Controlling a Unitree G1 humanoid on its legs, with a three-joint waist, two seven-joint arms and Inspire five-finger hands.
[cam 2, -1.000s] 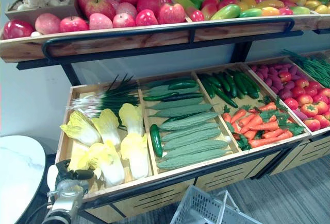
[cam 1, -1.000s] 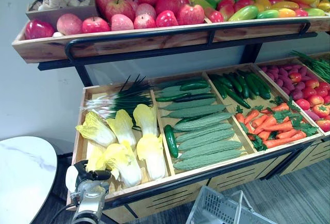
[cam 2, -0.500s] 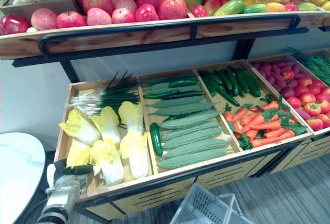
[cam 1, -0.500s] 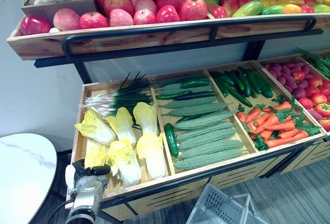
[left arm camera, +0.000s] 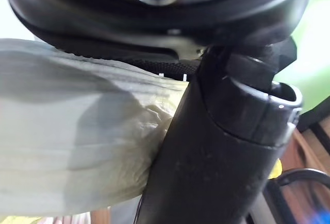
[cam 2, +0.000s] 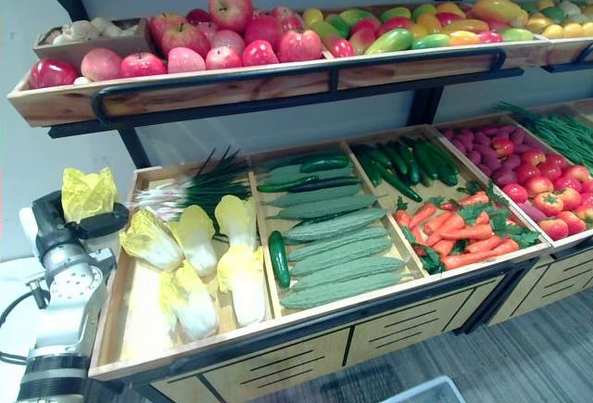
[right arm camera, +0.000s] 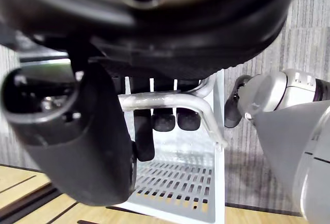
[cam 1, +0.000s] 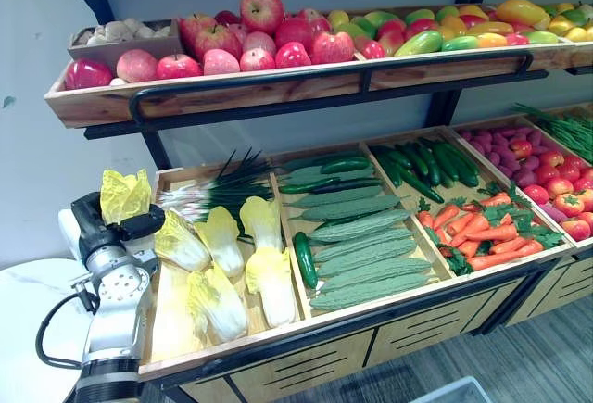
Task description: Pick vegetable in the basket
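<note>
The eye views are showing a corner of the white basket (cam 1: pixel 454 392) at the near edge, while the right wrist view is showing the right hand (right arm camera: pixel 98 147) curling its fingers (right arm camera: pixel 165 118) round the basket's metal handle (right arm camera: pixel 175 100). The left hand (cam 1: pixel 109 232) is clamping a yellow-green cabbage (cam 1: pixel 124 195) between thumb and fingers, upright, just left of the vegetable crate (cam 1: pixel 185 170) and apart from the cabbages (cam 1: pixel 222 236) lying in it. Open room is lying left of the crate, over the white table (cam 1: pixel 18 292).

Silver-grey left arm (cam 1: pixel 119 303), dark left hand (cam 1: pixel 98 225); dark right hand (right arm camera: pixel 154 44), glossy rounded thumb
</note>
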